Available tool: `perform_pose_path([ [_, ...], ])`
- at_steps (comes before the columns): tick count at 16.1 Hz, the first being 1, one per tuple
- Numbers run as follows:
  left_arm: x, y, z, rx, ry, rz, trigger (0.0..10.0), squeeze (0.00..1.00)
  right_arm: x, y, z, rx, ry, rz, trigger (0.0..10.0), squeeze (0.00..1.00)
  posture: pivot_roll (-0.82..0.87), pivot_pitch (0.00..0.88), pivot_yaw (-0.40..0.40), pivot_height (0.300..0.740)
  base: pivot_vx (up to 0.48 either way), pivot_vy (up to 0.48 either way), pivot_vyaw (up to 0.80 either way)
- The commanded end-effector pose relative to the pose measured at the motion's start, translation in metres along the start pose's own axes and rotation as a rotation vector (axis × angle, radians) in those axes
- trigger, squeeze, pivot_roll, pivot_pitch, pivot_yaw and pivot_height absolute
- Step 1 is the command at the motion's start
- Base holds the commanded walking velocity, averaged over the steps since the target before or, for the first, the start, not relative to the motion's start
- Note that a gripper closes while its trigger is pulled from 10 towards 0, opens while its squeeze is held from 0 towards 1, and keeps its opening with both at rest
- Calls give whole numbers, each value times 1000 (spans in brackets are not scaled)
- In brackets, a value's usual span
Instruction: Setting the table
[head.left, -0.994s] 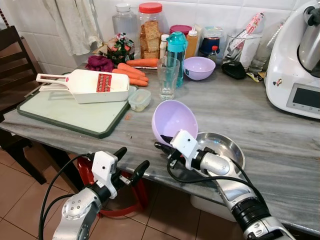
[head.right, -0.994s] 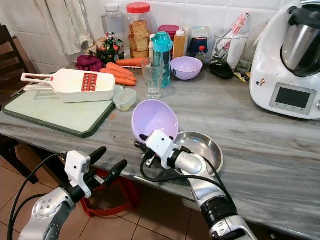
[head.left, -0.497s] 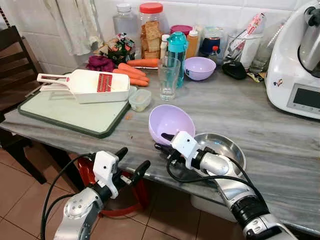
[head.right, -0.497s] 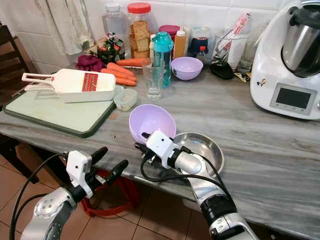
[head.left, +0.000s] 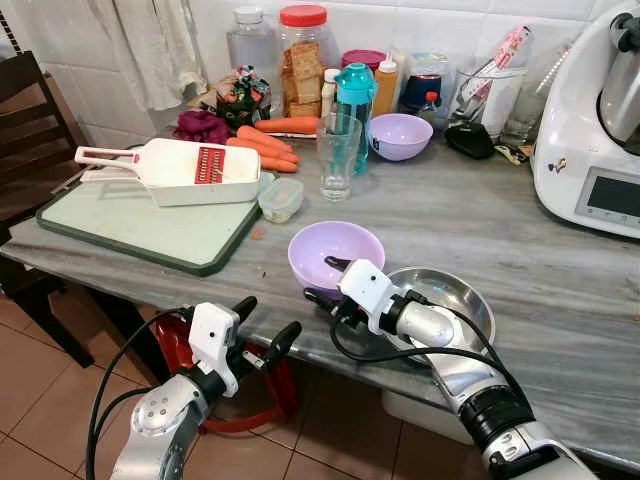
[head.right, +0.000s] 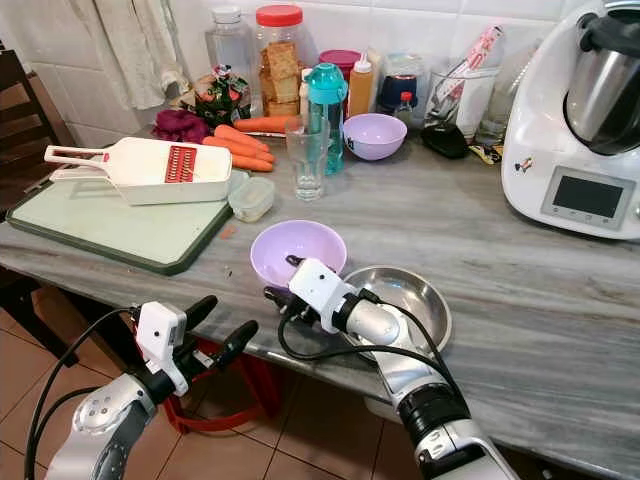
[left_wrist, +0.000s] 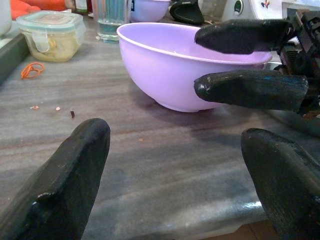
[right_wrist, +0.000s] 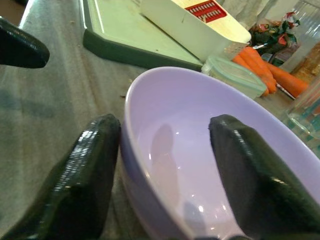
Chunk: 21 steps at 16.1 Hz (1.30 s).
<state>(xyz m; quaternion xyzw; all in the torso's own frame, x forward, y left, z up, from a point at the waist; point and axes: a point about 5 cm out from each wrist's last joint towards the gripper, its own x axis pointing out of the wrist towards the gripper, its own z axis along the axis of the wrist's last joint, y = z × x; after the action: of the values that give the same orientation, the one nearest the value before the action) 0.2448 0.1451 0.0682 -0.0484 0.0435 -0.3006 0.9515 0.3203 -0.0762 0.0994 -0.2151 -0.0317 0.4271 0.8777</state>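
Grey marble counter (head.left: 540, 270): bare strip along front edge. Left gripper (head.left: 262, 330) hovers off that edge, fingers spread. Round lilac plastic bowl (head.left: 336, 250) sits upright, mouth up, near edge; right gripper (head.left: 322, 283) is open astride its rim, shallow steel dish (head.left: 470, 300) just beside.

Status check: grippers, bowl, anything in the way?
Right gripper open around rim of lavender bowl, bowl upright on counter. Left gripper open, off counter edge. Steel bowl sits alongside.
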Motion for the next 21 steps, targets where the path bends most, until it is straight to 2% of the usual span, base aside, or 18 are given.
perform_pose_path([
  [1,0,1,0,9,4,-6,10000,0,3,-6,9,-25,-27,-10,10000,1000,-21,0,35,740,0,0,0],
  [7,6,-1,10,22,-12,-6,10000,0,7,-7,28,-31,-106,-30,10000,1000,-18,0,34,740,0,0,0],
  [10,9,-7,15,20,-25,-11,10000,0,3,-11,47,-14,-182,-119,10000,1000,-22,0,33,740,0,0,0],
  [11,9,-8,16,18,-32,-12,10000,0,-3,-19,50,-28,-184,-211,10000,1000,-24,0,33,740,0,0,0],
  [12,8,-8,16,16,-35,-12,10000,0,-6,-23,51,-25,-186,-249,10000,1000,-24,0,33,740,0,0,0],
  [15,5,-8,18,9,-41,-18,10000,0,-35,-37,52,-49,-182,-423,10000,1000,-29,0,33,740,0,0,0],
  [17,3,-8,20,1,-44,-31,10000,0,-66,-42,42,-31,-120,-568,10000,1000,-38,0,39,740,0,0,0],
  [19,1,-5,20,15,-33,-24,10000,0,-90,-39,28,-19,-19,-667,10000,1000,-49,0,41,740,0,0,0],
  [21,-1,4,20,39,-26,36,10000,0,-106,-33,23,49,15,-725,10000,1000,-62,0,49,740,0,0,0],
])
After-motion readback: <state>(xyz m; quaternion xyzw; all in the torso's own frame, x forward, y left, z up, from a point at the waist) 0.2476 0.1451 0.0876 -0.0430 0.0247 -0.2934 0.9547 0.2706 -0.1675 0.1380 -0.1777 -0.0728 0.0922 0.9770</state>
